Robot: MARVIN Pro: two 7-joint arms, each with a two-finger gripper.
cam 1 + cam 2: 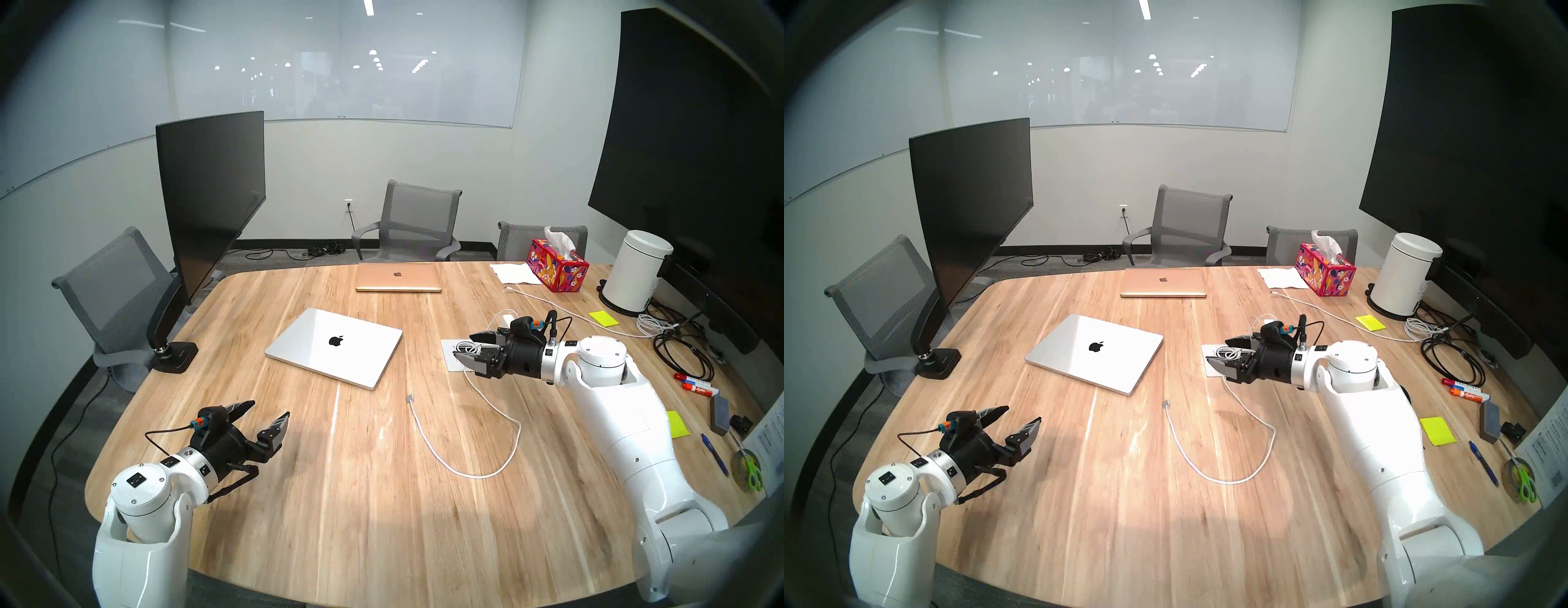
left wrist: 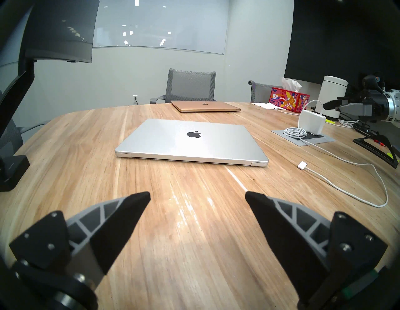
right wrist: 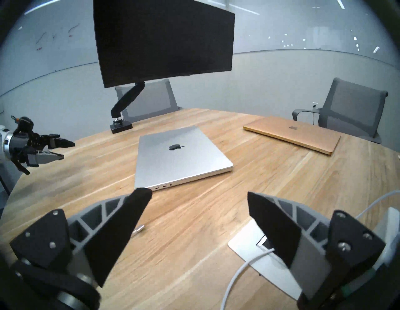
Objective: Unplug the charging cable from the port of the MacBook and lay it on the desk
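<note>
The silver MacBook [image 1: 335,346] lies closed in the middle of the light-wood desk [image 1: 339,509]. The charging cable is out of the MacBook. Its small flat plug [image 1: 410,398] lies on the desk just in front of the MacBook's right corner. The thin white cable loops back to the white power brick [image 2: 311,123] at the grey outlet plate [image 3: 244,244]. My right gripper [image 1: 464,347] is open and empty above that plate. My left gripper [image 1: 269,408] is open and empty over the desk's front left. The left wrist view shows the MacBook [image 2: 190,140] and plug [image 2: 301,166] lying apart.
A gold laptop [image 1: 398,277] lies at the far edge. A black monitor [image 1: 212,199] on an arm stands at the left. At the right are a tissue box [image 1: 556,265], a white canister [image 1: 634,271], another white cable [image 1: 551,302], a black cable bundle [image 1: 679,352], markers and sticky notes.
</note>
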